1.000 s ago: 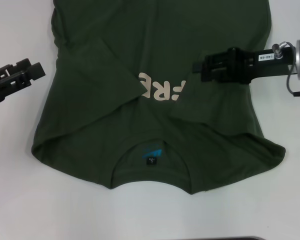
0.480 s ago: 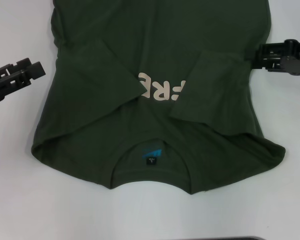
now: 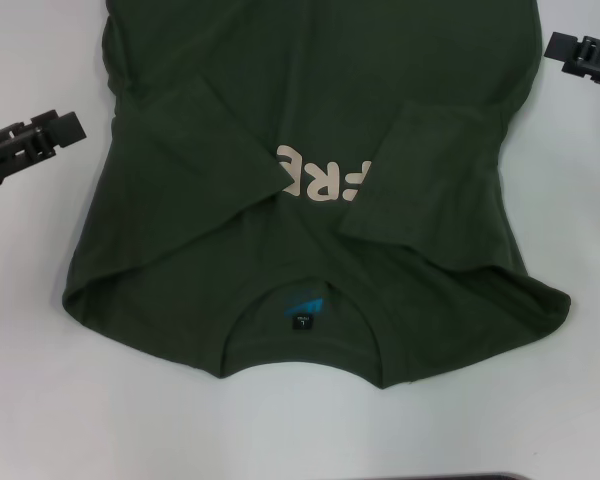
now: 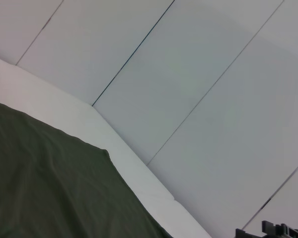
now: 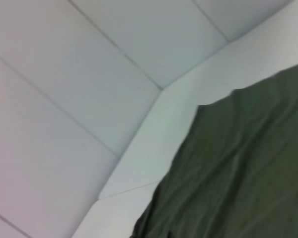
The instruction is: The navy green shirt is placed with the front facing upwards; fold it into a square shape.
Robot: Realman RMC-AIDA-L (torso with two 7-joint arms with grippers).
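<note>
The dark olive-green cotton T-shirt [image 3: 310, 200] lies flat on the white table [image 3: 40, 380], sleeves folded inward, long axis running away from the robot, between the empty left gripper [image 3: 30, 145] and right gripper [image 3: 585, 55], whose finger openings I cannot tell.

Left tool [image 3: 35, 140] low at left — right tool [image 3: 585, 55] raised at far right.

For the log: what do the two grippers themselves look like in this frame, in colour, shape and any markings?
Only the tips show in the head view. The left gripper is matte black, with blocky, stepped, ridged fingers. The right gripper is the same black, angular hardware, cut off by the picture's edge. No markings, labels or cables are visible on either. A similar black part shows in a corner of the left wrist view.
</note>
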